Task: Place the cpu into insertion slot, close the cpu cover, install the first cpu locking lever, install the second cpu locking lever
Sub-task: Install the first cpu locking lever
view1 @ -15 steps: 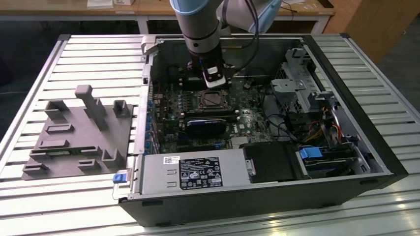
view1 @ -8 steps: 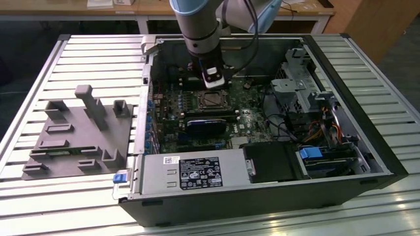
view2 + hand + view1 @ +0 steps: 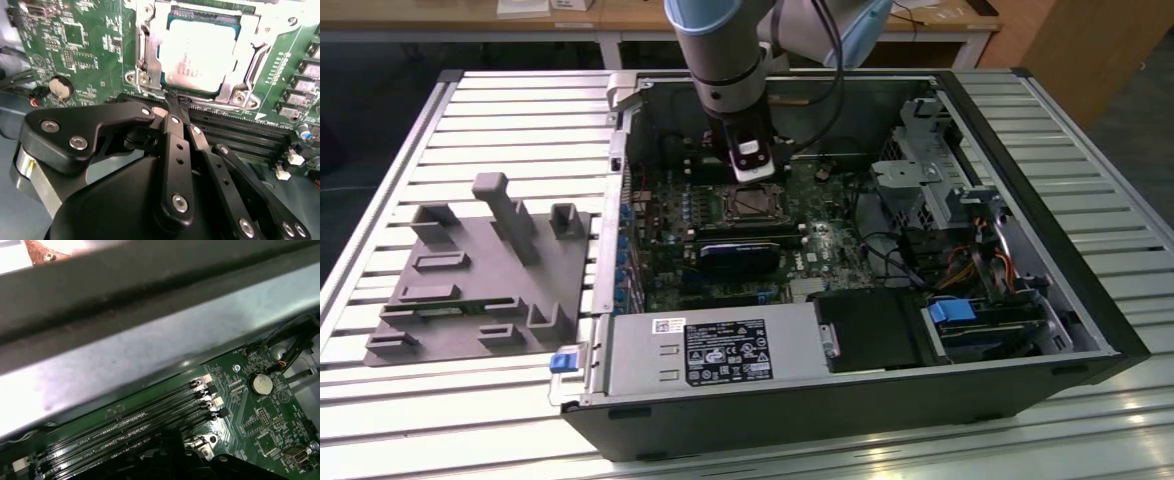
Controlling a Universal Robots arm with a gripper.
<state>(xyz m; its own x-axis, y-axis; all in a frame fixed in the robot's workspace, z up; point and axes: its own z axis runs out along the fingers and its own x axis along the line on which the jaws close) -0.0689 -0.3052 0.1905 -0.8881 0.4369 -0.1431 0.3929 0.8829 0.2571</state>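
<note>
Gripper (image 3: pixel 176 106) is seen with fingers brought together, tips down at the near edge of the insertion slot (image 3: pixel 727 205), beside the memory slots (image 3: pixel 235 135). Whether anything thin is pinched between the tips cannot be told. In the exterior view the arm is held upright over the motherboard (image 3: pixel 75 50), inside the open computer case (image 3: pixel 1067 300).

Status, judged from the second wrist view:
- the cpu (image 3: pixel 197 55) is seated in the slot, pale top showing. Done.
- the cpu cover (image 3: pixel 245 47) is lying flat around the cpu, which shows through its window. Taken as closed.
- locking levers: position cannot be made out, so neither is counted as latched. With the tips at the socket edge, lever work is judged to be the step in hand.

A grey fixture (image 3: pixel 480 270) sits outside the case on the exterior view's left, well apart from the gripper.
</note>
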